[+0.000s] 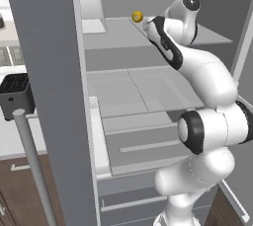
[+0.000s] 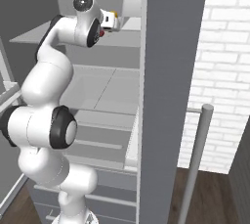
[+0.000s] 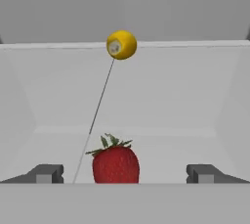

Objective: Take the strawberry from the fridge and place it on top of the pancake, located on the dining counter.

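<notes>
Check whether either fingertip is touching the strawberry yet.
Apart. In the hand view the strawberry sits between the open gripper, with bare shelf showing on both sides of it.

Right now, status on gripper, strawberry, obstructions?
Gripper open inside fridge. Strawberry between fingertips, ungrasped. Yellow fruit farther back, not blocking.

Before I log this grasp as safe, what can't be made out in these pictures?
- Strawberry: its base, cut by the hand view's bottom band; contact with the open tool unclear.
- Yellow fruit: mostly hidden by the arm, right base view.
- Fridge door: cut off, left base view.
</notes>
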Robot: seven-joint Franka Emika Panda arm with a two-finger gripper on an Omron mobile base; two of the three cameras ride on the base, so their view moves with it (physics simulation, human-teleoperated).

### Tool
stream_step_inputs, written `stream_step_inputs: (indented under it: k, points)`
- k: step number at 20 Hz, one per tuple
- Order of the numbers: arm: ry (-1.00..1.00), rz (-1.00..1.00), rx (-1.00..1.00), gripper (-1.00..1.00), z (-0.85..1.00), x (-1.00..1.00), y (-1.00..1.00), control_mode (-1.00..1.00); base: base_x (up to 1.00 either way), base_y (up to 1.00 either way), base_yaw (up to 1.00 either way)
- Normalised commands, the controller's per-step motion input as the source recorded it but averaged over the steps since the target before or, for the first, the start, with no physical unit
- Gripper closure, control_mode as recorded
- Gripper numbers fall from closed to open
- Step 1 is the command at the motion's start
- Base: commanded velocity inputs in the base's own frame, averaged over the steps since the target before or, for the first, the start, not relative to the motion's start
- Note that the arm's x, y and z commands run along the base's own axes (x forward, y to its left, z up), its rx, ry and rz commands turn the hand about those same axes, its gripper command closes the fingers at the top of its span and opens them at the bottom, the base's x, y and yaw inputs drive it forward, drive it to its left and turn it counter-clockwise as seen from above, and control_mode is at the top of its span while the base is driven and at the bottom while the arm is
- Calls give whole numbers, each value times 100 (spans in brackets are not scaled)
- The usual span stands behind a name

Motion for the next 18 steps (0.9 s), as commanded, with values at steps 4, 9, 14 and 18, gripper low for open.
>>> stream_step_inputs:
  k: [4, 9, 14, 18]
  points:
    - [1, 0, -3, -100, -2, 18, 0, -100, 0, 0, 0]
    - [9, 0, 0, -100, -4, 3, 0, -100, 0, 0, 0]
    - [2, 0, -3, -100, -15, 17, 0, -100, 0, 0, 0]
    - [0, 0, -1, -100, -3, 24, 1, -100, 0, 0, 0]
